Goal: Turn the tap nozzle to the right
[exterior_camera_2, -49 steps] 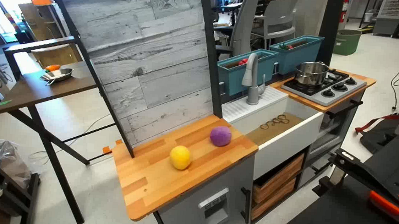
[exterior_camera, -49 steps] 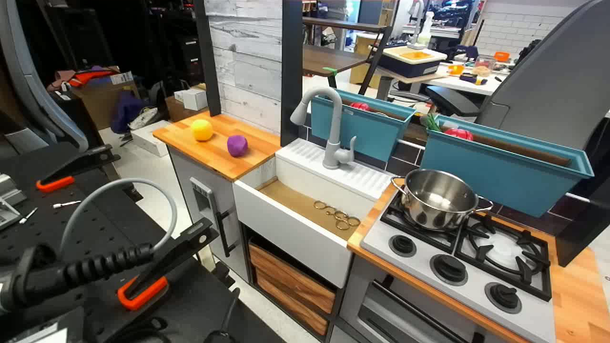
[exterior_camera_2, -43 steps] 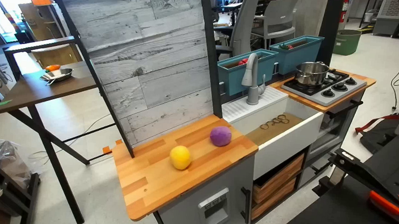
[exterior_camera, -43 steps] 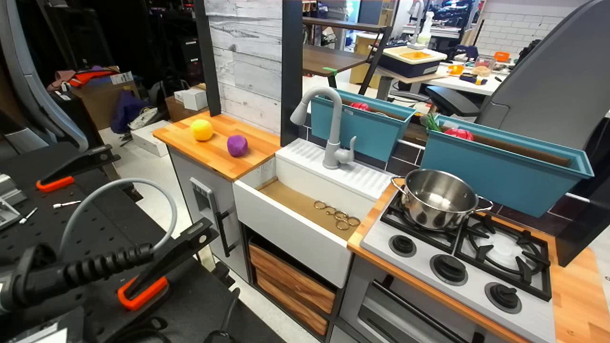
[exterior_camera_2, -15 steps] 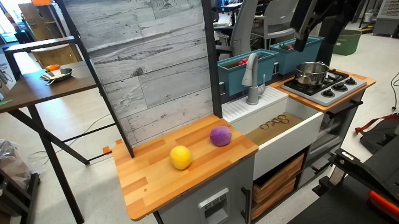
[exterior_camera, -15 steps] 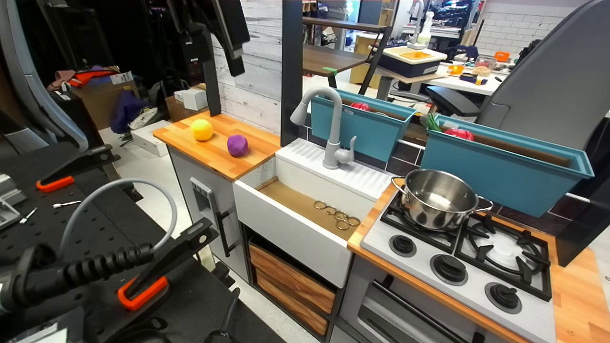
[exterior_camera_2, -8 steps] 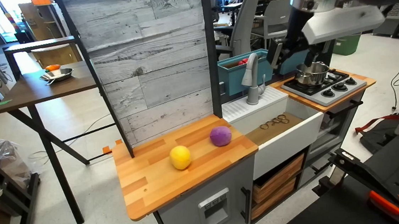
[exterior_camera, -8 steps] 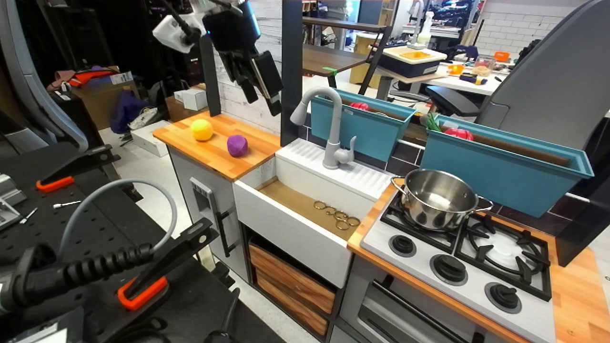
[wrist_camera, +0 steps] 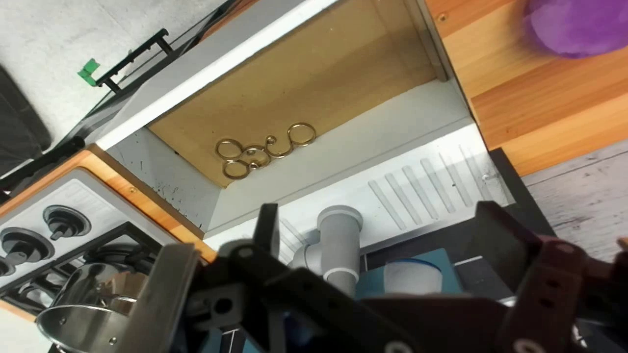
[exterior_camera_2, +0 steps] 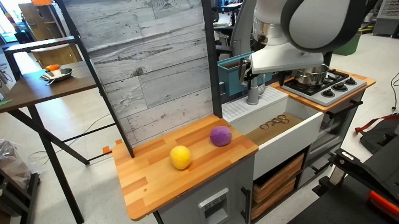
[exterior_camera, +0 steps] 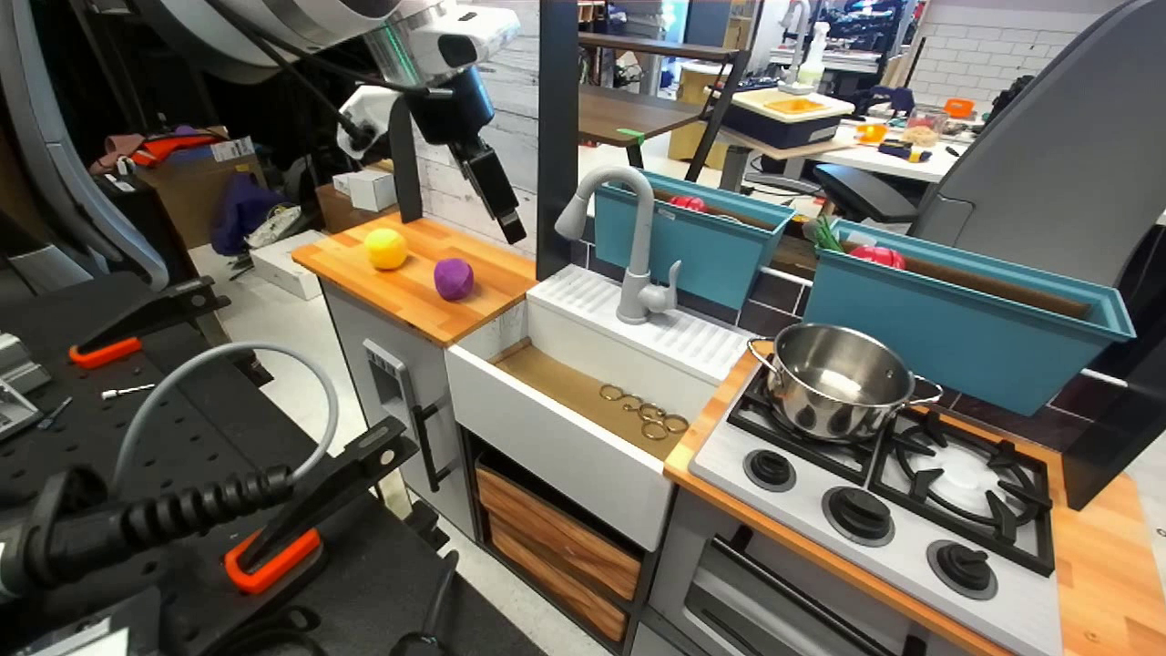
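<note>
Two dark fingers (wrist_camera: pixel 266 228) of the gripper (wrist_camera: pixel 378 218) stand spread wide in the wrist view, with a broad gap between them. The grey tap nozzle (wrist_camera: pixel 339 240) shows in that gap; whether it is truly between the fingers or beyond them I cannot tell. In an exterior view the gripper tilts downward near the hooked spout (exterior_camera: pixel 621 177), a strip of black upright (exterior_camera: pixel 557 137) showing between the two. In an exterior view the white arm (exterior_camera_2: pixel 285 60) blocks most of the spout, leaving the lower post (exterior_camera_2: pixel 253 96) and lever (exterior_camera_2: pixel 261 89) in sight. The post stands upright on the ribbed ledge (exterior_camera: pixel 583 296) behind the white sink (exterior_camera: pixel 560 460), a teal planter (exterior_camera: pixel 703 258) close behind it. Curled metal rings (wrist_camera: pixel 269 141) lie on the sink's brown floor (exterior_camera: pixel 547 374). On one side, a purple ball (exterior_camera: pixel 454 279) and a yellow ball (exterior_camera: pixel 386 249) sit on the wooden counter (exterior_camera: pixel 414 298); on the other, a steel pot (exterior_camera: pixel 843 383) rests on the stove (exterior_camera: pixel 811 483).
</note>
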Robot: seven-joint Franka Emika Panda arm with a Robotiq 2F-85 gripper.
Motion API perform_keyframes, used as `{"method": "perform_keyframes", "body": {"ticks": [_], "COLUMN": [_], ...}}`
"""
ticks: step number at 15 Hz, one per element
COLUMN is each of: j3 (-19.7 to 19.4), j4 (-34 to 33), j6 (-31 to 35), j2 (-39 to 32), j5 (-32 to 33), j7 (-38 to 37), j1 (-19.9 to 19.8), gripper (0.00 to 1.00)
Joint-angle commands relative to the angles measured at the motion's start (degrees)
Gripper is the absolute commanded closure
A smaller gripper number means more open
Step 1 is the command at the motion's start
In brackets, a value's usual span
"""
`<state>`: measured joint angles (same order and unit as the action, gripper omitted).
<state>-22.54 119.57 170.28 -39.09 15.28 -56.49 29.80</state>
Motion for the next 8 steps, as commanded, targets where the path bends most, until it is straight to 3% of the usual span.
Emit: {"method": "perform_keyframes", "body": {"ticks": [1, 8], "j3": [-8.12, -17.22], "j4": [-4.93, -10.73], "j6": [1.39, 1.46], "j2": [-6.14, -14.93], "j5": [-2.69, -5.41], "j7": [-6.46, -14.35], "j1": [6.99, 14.57], "gripper": [0.00, 0.00]}}
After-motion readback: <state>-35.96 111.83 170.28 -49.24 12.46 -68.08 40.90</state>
